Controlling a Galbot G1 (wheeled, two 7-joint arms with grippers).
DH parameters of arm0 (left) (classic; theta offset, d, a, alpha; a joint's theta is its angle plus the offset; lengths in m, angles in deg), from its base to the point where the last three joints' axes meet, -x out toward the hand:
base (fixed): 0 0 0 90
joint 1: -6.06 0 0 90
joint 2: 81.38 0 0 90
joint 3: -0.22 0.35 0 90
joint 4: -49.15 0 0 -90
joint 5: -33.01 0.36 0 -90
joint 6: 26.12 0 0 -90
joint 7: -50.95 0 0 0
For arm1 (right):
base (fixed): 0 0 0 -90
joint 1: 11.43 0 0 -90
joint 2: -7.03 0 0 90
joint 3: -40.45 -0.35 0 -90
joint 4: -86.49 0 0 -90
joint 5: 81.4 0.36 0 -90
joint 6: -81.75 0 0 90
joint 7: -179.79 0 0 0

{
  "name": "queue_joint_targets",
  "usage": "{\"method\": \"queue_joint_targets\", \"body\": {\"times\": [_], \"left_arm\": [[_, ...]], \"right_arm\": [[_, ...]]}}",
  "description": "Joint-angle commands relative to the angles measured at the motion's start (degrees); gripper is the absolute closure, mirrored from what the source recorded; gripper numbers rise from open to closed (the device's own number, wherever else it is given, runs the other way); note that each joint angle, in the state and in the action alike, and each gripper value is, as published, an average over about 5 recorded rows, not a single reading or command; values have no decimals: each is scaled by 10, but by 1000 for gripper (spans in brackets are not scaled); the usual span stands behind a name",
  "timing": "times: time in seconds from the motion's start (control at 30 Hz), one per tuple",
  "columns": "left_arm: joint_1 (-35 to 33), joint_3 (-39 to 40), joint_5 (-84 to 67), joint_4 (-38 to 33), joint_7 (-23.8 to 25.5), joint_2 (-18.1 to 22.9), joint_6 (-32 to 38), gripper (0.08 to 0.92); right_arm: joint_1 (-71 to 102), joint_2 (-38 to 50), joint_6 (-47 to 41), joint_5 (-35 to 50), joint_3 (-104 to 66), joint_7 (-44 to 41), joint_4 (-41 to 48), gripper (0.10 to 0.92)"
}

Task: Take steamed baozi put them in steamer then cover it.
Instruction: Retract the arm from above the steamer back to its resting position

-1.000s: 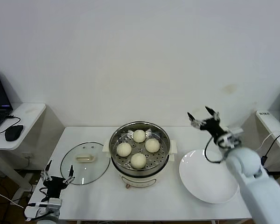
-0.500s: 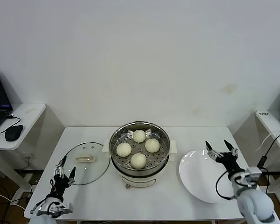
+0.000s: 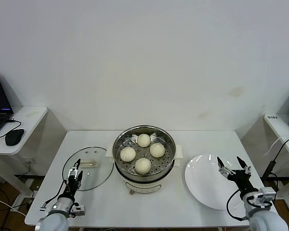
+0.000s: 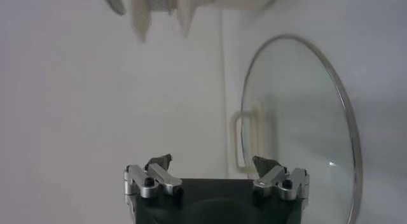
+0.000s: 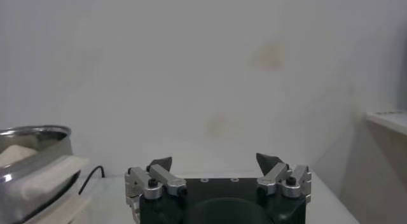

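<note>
Buns, four round cream-white steamed baozi (image 3: 143, 153), are sitting in the shiny steel steamer (image 3: 143, 160) at frame centre; left gripper (image 3: 75, 174) and right gripper (image 3: 232, 168) are hovering wide open, empty, at the lower corners.

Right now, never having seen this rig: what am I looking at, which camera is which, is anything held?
A two-armed robot stands at a white table. The wide picture comes from its head camera, looking down; the other two come from cameras on each wrist, looking out past that arm's own gripper.

On the table: the steamer with four steamed baozi already on its tray, the glass cover lying flat to the robot's left of it, and a bare white plate to its right.

The left gripper is open at the cover's near edge. The right gripper is open over the plate's right edge. Neither holds anything.
</note>
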Motion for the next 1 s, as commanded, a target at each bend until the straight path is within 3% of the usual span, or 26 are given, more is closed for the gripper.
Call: {"method": "queue_joint_targets", "body": {"times": [0.03, 0.63, 1.0], "left_arm": [[70, 54, 23, 32, 15, 11, -123, 177], [124, 67, 3, 108, 8, 29, -123, 177], [162, 66, -27, 154, -41, 52, -119, 177]], "right_arm": [[25, -11, 6, -7, -12, -2, -6, 203], [37, -20, 8, -15, -20, -6, -5, 203], [44, -25, 11, -17, -25, -8, -5, 203]]}}
